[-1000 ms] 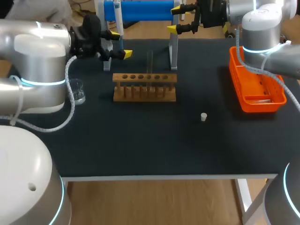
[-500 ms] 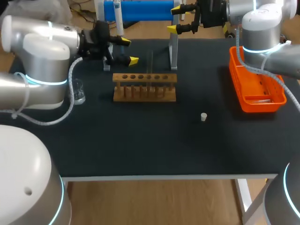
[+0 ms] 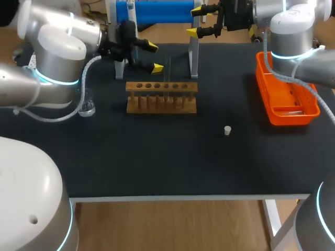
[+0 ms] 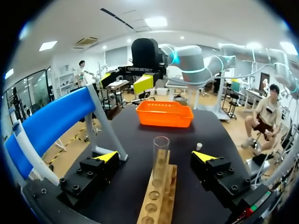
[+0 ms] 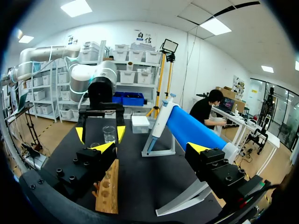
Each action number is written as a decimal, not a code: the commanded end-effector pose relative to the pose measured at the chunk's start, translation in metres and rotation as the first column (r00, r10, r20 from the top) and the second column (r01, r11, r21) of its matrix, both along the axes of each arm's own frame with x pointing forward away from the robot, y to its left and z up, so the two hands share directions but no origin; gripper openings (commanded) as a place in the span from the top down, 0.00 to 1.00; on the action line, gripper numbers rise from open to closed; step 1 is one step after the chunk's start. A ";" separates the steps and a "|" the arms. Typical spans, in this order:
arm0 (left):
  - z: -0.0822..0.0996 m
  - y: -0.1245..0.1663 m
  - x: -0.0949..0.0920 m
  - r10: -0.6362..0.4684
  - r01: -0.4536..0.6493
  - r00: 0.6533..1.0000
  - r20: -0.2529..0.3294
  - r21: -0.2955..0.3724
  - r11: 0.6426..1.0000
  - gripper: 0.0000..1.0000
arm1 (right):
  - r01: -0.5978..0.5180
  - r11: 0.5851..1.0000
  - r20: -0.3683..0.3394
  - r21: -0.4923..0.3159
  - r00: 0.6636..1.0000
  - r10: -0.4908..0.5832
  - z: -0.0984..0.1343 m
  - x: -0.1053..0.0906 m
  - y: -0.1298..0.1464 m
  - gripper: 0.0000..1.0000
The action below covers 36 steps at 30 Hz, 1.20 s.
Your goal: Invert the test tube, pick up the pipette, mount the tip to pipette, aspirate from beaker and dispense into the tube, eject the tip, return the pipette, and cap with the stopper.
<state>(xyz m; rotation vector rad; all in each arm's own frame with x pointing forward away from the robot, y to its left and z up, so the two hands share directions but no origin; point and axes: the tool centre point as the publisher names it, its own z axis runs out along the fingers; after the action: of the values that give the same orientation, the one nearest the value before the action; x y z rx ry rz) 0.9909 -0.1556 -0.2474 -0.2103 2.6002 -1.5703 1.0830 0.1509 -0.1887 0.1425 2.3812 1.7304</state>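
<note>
One test tube stands upright in the single wooden rack at the worktop's 12 o'clock, just ahead of the released left claw, with one beaker at 9 o'clock, one stopper at 3, one orange tray at 2, and the right claw spread wide by the blue stand.

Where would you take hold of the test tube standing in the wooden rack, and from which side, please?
Probably the bare glass above the wooden rack, as the lower part of the test tube sits in a hole. It stands upright, so come in level from the side, one finger on each flank. The open left gripper faces it that way, with the tube just ahead of its tips, untouched.
</note>
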 end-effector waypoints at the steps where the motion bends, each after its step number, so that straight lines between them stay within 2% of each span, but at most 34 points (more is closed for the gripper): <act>1: -0.004 -0.007 0.008 -0.030 0.030 0.999 -0.022 0.009 1.000 0.00 | -0.001 1.000 -0.001 -0.003 1.000 0.001 0.001 0.000 -0.001 0.00; 17: -0.014 -0.016 -0.005 0.077 -0.077 0.997 -0.009 0.029 0.997 0.00 | -0.001 1.000 -0.001 -0.003 1.000 0.001 0.001 0.000 -0.001 0.00; 36: -0.024 -0.024 -0.002 0.076 -0.076 0.997 -0.010 0.040 0.996 0.00 | -0.001 1.000 -0.001 -0.003 1.000 0.001 0.001 0.000 -0.001 0.00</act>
<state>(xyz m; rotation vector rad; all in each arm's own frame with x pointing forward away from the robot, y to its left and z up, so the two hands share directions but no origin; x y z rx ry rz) 0.9875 -0.1775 -0.2697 -0.3102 2.5930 -1.5016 1.0830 0.1509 -0.1887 0.1425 2.3812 1.7304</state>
